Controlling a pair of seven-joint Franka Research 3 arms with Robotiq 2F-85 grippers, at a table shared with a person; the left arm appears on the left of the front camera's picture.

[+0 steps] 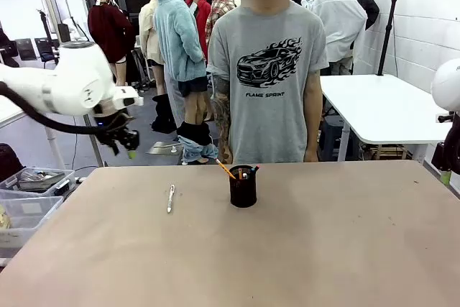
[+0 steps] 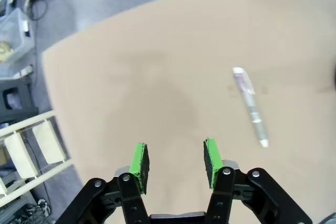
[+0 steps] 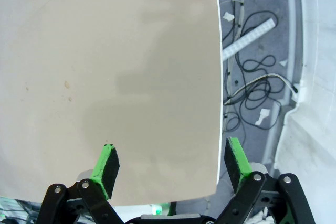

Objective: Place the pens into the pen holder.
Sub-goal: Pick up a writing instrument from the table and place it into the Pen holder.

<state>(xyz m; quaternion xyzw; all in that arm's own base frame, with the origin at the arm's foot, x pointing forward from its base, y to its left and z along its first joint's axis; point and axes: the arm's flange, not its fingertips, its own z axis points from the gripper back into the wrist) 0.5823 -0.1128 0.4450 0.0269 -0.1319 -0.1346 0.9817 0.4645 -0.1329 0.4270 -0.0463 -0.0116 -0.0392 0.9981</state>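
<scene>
- Left gripper (image 2: pixel 175 153) half apart, empty; right gripper (image 3: pixel 170 158) wide apart, empty.
- White-silver pen (image 2: pixel 251 107) at 2 o'clock on bench (image 2: pixel 157 77) seems light, stiff, slippery; grasp mid-barrel.

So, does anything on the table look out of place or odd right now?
One thing: a white-silver pen lies flat on the table, left of the pen holder and apart from it, while the other pens stand inside the holder. Nothing looks spilled or damaged.
</scene>
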